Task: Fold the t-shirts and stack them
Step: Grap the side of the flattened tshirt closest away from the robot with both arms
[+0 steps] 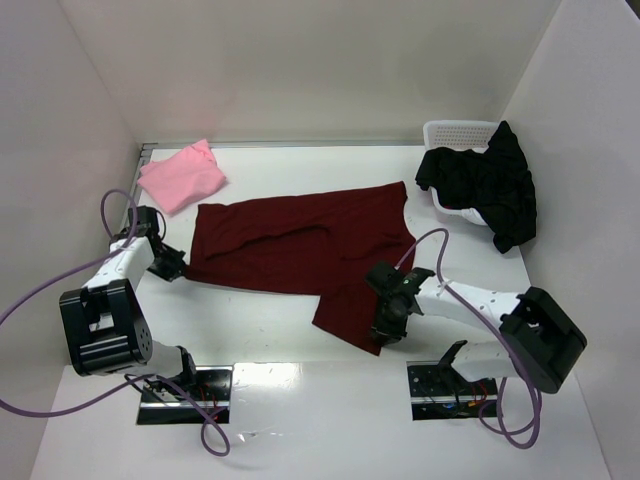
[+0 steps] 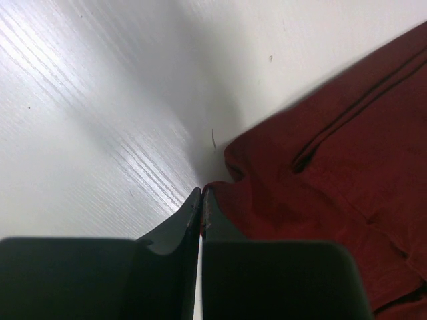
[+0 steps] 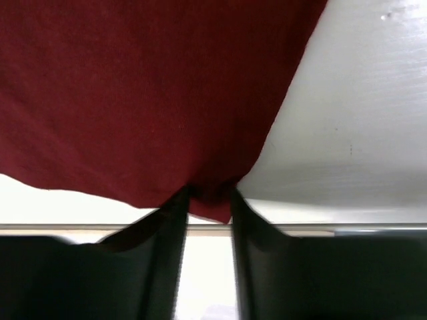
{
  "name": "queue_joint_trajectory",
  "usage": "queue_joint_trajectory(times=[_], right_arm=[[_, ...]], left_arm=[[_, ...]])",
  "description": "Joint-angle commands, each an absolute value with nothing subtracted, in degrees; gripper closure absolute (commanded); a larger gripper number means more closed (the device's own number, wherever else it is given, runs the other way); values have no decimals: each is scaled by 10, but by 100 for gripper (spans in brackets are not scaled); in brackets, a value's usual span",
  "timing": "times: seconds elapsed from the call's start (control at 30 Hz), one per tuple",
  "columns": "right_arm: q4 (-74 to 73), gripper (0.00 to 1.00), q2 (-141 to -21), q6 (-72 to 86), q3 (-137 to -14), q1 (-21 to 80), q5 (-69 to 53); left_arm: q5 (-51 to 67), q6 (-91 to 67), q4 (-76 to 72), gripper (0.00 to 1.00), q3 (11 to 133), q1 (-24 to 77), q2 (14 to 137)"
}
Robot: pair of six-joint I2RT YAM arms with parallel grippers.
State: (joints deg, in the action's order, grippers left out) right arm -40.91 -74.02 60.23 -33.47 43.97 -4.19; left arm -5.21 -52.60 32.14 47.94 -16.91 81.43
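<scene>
A white plastic mesh basket (image 1: 455,130) stands at the far right corner of the smooth white table (image 1: 250,330). A crumpled black cloth t-shirt (image 1: 490,185) fills it and spills over its near rim. A light pink t-shirt (image 1: 182,175) lies loosely folded at the far left corner. Between them, a dark maroon red t-shirt (image 1: 300,245) lies spread mid-table, soft and creased, with one corner trailing toward the near edge. The left gripper (image 1: 168,262) has its black fingers (image 2: 220,230) pressed together on the shirt's bunched left edge. The right gripper (image 1: 388,318) pinches that near corner between narrowly parted fingers (image 3: 175,217).
</scene>
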Motion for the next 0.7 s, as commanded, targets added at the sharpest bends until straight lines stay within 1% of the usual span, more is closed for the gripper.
queue_joint_trajectory(times=[0.0, 0.07, 0.1, 0.2, 0.33, 0.47, 0.6, 0.63, 0.67], right_arm=[[-349, 72, -765, 605, -337, 446, -18], [-343, 81, -771, 605, -338, 446, -18], [-343, 89, -771, 605, -343, 446, -18], [-357, 100, -763, 610, -360, 446, 3], [-380, 100, -738, 616, -402, 446, 38], [-395, 100, -732, 591, -457, 401, 72], [-384, 100, -727, 540, -501, 313, 89], [-379, 100, -727, 527, -511, 270, 89], [-367, 100, -737, 514, -532, 252, 89]], left_arm=[[-47, -518, 316, 100, 500, -168, 817], [-47, -518, 316, 100, 506, -168, 823], [-40, -518, 316, 100, 506, -168, 823], [-32, -512, 311, 100, 520, -168, 828], [3, -475, 293, 100, 540, -168, 834], [-10, -403, 287, 100, 587, -168, 834], [3, -374, 273, 100, 630, -168, 863], [8, -374, 267, 100, 635, -168, 868], [13, -374, 262, 100, 642, -168, 879]])
